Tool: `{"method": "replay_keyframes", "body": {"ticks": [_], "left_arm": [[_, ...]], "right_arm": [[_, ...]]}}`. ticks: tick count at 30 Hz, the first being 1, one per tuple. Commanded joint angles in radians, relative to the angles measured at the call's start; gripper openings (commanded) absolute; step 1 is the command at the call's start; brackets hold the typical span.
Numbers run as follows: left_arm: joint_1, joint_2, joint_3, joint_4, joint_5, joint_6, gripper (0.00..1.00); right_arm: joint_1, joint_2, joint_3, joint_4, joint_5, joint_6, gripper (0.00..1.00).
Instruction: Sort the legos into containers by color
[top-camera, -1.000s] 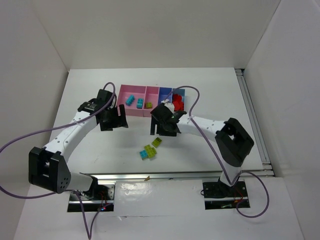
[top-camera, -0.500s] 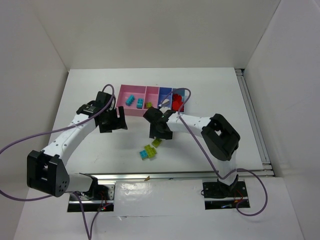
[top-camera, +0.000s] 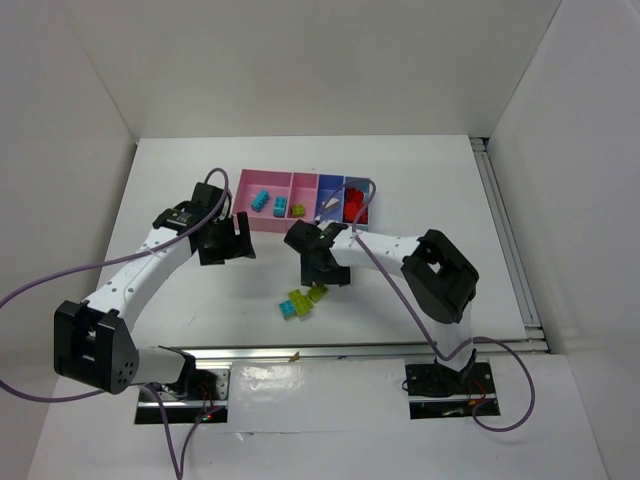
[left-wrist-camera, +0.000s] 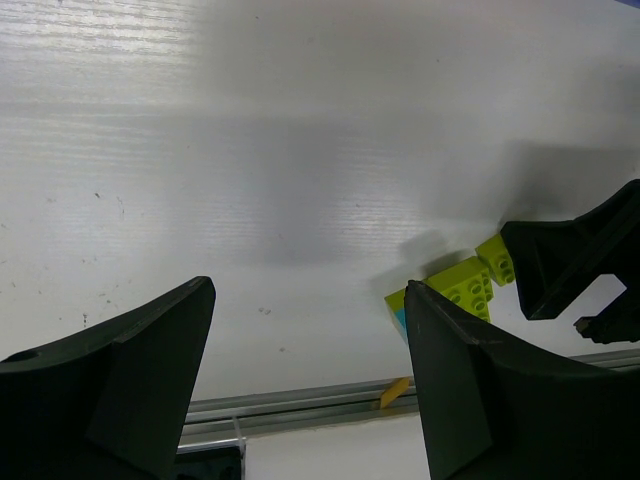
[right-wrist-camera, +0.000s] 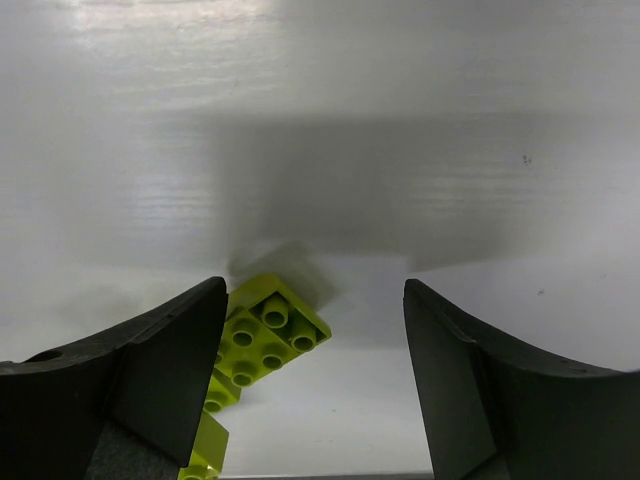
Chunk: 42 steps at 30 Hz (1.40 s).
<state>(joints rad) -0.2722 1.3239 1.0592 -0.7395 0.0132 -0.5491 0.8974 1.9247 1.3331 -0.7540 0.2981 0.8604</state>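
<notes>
The tray of four bins (top-camera: 247, 224) stands mid-table: the pink bins hold two cyan legos (top-camera: 259, 199) and a lime one (top-camera: 297, 210), the blue bin a pale piece (top-camera: 330, 205), the light blue bin red legos (top-camera: 354, 205). Loose lime legos (top-camera: 317, 293) and a cyan one (top-camera: 288, 311) lie in front of the tray. My right gripper (top-camera: 322, 275) is open and empty, low over them; in the right wrist view (right-wrist-camera: 315, 390) a lime lego (right-wrist-camera: 268, 330) lies by its left finger. My left gripper (top-camera: 228, 245) is open and empty, left of the tray; its wrist view (left-wrist-camera: 310, 400) shows the lime legos (left-wrist-camera: 462, 287) to the right.
A metal rail (top-camera: 340, 349) runs along the table's near edge, with a small yellow scrap (top-camera: 295, 355) on it, also seen in the left wrist view (left-wrist-camera: 393, 392). White walls enclose the table. The right gripper's black body (left-wrist-camera: 575, 262) shows in the left wrist view.
My right gripper has moved from the tray's front edge toward me and left, down to the loose lime legos. My left gripper drew back slightly, then held still.
</notes>
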Motion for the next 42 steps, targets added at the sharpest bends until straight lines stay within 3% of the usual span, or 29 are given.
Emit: {"method": "replay_keyframes", "body": {"ticks": [1, 9, 19, 24, 30, 37, 42], "left_arm": [[-0.004, -0.011, -0.007, 0.009, 0.011, 0.018, 0.87], [-0.004, -0.011, -0.007, 0.009, 0.011, 0.018, 0.87], [-0.013, -0.011, -0.007, 0.019, 0.021, 0.018, 0.87], [-0.013, 0.008, 0.002, 0.019, 0.03, 0.018, 0.87], [-0.013, 0.008, 0.002, 0.019, 0.03, 0.018, 0.87], [-0.013, 0.018, 0.012, 0.019, 0.021, 0.018, 0.87], [-0.013, 0.028, 0.03, 0.019, -0.001, 0.009, 0.87]], "right_arm": [[0.02, -0.039, 0.009, 0.016, -0.01, -0.052, 0.79], [0.029, -0.09, -0.046, 0.091, -0.062, -0.149, 0.84], [0.029, -0.081, -0.066, -0.004, -0.04, -0.136, 0.8], [0.029, -0.062, -0.077, 0.015, -0.074, -0.136, 0.67], [0.029, -0.053, -0.087, 0.044, -0.094, -0.146, 0.36], [0.025, -0.107, 0.102, -0.018, 0.085, -0.22, 0.35], [-0.075, -0.038, 0.308, 0.027, 0.075, -0.358, 0.35]]}}
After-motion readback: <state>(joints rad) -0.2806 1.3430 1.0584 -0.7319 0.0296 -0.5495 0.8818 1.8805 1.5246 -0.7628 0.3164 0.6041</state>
